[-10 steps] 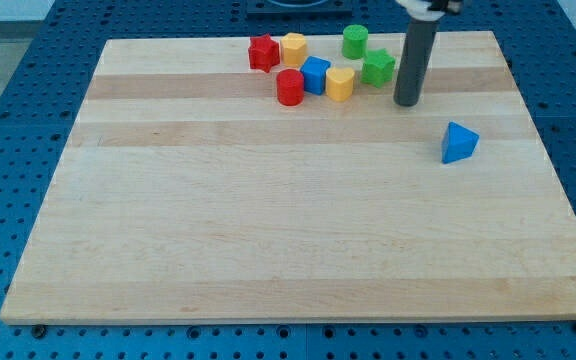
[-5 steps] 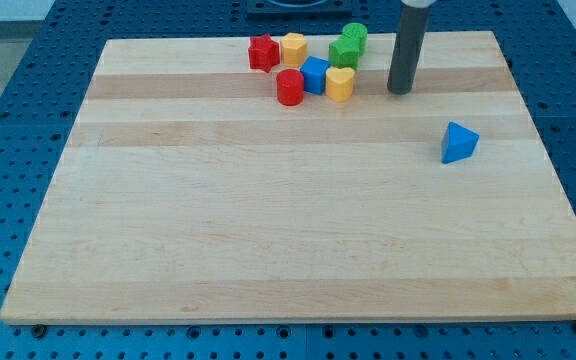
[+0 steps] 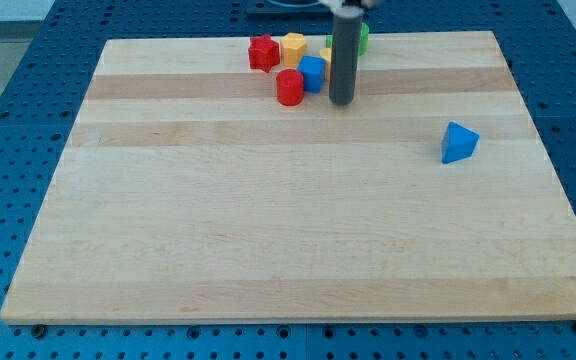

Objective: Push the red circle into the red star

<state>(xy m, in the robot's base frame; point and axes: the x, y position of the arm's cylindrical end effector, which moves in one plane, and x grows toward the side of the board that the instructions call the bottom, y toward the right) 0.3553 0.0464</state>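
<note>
The red circle (image 3: 289,87) is a red cylinder near the view's top centre of the wooden board (image 3: 298,240). The red star (image 3: 262,52) lies up and to the left of it, a small gap apart. My tip (image 3: 340,101) stands just right of the red circle, beyond a blue block (image 3: 312,73) that sits between them. The rod hides most of a yellow block and the green blocks (image 3: 362,38) behind it.
A yellow block (image 3: 294,47) sits right of the red star. A blue triangular block (image 3: 458,142) lies alone at the view's right. The board's top edge runs just behind the cluster.
My tip moved left from the right of the cluster to just right of the blue block. The green star was pushed up-left against the other green block. The rod now covers the yellow heart.
</note>
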